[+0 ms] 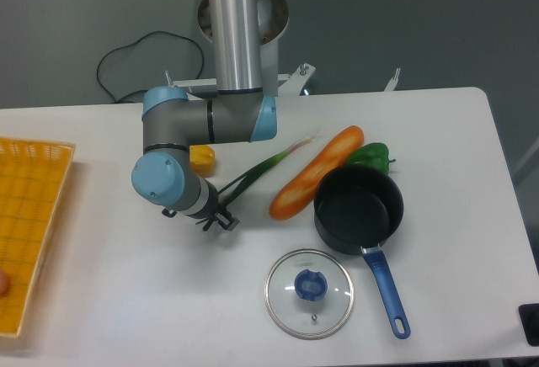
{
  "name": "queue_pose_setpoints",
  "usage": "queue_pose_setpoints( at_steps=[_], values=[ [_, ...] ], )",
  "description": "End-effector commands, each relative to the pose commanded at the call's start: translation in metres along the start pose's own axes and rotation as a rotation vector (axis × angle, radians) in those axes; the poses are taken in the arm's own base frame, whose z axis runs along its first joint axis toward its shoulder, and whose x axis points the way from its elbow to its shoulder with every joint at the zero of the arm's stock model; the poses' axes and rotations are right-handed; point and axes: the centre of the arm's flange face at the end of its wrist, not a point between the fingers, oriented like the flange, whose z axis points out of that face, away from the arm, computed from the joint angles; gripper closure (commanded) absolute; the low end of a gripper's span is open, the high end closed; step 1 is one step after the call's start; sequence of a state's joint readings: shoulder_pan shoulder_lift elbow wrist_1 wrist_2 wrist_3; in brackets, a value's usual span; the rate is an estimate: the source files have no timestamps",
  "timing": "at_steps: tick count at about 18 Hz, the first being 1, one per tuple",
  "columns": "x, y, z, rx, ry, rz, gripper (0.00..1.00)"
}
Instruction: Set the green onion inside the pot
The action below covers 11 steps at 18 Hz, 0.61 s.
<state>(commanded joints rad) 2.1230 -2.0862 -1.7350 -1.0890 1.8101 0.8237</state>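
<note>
Green onion stalk (261, 170), slender, dark-leaved, paling to whitish at its far tip, slants across mid-worktop. I read no writing anywhere. My black two-finger pincer (215, 216) grips the green onion's leaf end; its pale end points beyond the long orange bread loaf. Rightward sits the black saucepan (358, 209) with blue handle.

The white table (126, 300) carries the pot (359, 210), glass lid (310, 293), bread loaf, bell pepper (370, 155), yellow basket (29, 215) and, seemingly, the green onion (265, 171).

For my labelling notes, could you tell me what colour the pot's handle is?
Blue; the pot itself is black, seen clearly in the fixed camera view.
</note>
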Motion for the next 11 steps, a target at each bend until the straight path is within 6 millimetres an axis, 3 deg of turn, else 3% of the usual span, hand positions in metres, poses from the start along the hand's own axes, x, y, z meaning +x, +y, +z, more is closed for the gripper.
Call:
queue_pose_setpoints(
  at_steps=[6, 11],
  values=[
    [-0.011, 0.003, -0.03, -0.038, 0.043, 0.012, 0.99],
    [-0.021, 0.027, -0.065, -0.023, 0.037, -0.007, 0.99]
  ],
)
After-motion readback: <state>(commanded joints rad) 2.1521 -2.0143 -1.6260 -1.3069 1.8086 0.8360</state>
